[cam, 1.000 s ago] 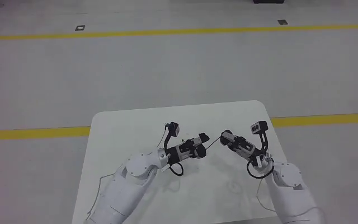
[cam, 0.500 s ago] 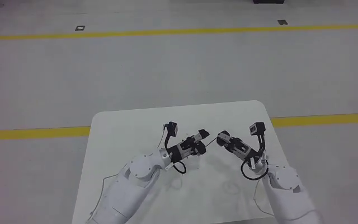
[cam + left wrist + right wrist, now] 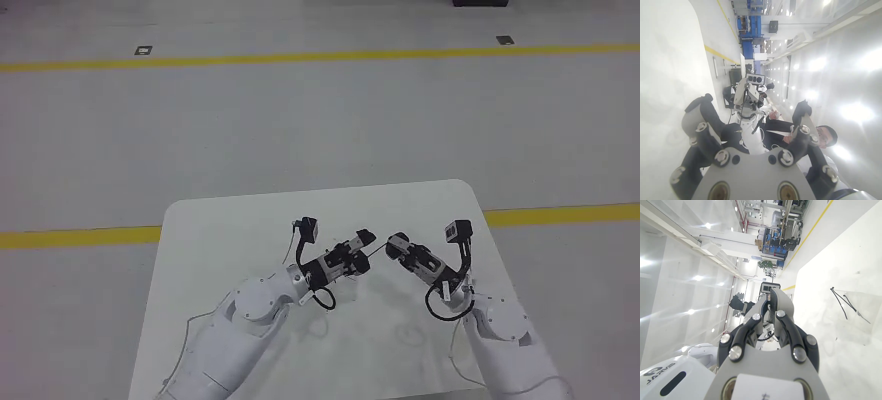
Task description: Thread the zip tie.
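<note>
Straight ahead of our left gripper, whose fingers are spread wide, the way is blocked. The right gripper sits close, tip to tip, pinching a zip tie that crosses the narrow gap. Outward of each tool there is open room above the table — spare ties lie flat beside the right one.

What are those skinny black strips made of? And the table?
The black strips look like bendy, matte plastic: they are thin and slightly curved, with a small knob at one end. The table looks like smooth white plastic or coated board, faintly shiny; I can't tell which.
</note>
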Robot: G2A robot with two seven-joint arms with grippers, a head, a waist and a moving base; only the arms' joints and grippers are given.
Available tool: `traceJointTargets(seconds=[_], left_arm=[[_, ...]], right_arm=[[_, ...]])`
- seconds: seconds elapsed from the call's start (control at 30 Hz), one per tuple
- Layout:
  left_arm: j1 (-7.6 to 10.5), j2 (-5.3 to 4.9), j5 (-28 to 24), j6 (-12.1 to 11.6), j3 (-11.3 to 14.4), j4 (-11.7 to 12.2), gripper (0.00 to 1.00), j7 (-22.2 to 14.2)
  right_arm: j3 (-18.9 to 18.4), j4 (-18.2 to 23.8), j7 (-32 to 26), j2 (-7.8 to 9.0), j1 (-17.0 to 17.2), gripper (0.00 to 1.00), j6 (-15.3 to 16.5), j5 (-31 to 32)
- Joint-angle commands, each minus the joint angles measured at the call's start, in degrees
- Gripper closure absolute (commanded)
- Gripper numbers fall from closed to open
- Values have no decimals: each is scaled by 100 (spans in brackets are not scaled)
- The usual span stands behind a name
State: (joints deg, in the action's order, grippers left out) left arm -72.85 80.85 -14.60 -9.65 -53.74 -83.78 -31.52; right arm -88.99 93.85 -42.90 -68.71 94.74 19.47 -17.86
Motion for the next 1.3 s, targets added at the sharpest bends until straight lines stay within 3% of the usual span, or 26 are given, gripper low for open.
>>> traceJointTargets(seconds=[0.0, 0.3, 0.5, 0.83, 0.87, 0.93, 1.27], left_arm=[[3, -6, 15, 22, 17, -7, 0, 38], [44, -21, 173, 51, 52, -3, 0, 60], [35, -22, 18, 57, 116, -78, 0, 167], [79, -43, -82, 101, 195, -64, 0, 226], [85, -44, -89, 102, 203, -61, 1, 232], [97, -46, -106, 104, 219, -58, 13, 249], [138, -67, -126, 113, 275, -51, 35, 351]], right_arm=[[19, 0, 37, -5, -4, 100, 1, -84], [61, -42, -66, 3, -32, 100, 1, -117], [160, -38, 342, -14, -29, 100, 1, 241], [227, 29, 498, -50, -16, 100, 1, 451], [229, 39, 511, -55, -6, 100, 1, 461], [228, 64, 527, -62, 9, 100, 1, 513], [281, 65, 660, -104, 30, 100, 1, 921]])
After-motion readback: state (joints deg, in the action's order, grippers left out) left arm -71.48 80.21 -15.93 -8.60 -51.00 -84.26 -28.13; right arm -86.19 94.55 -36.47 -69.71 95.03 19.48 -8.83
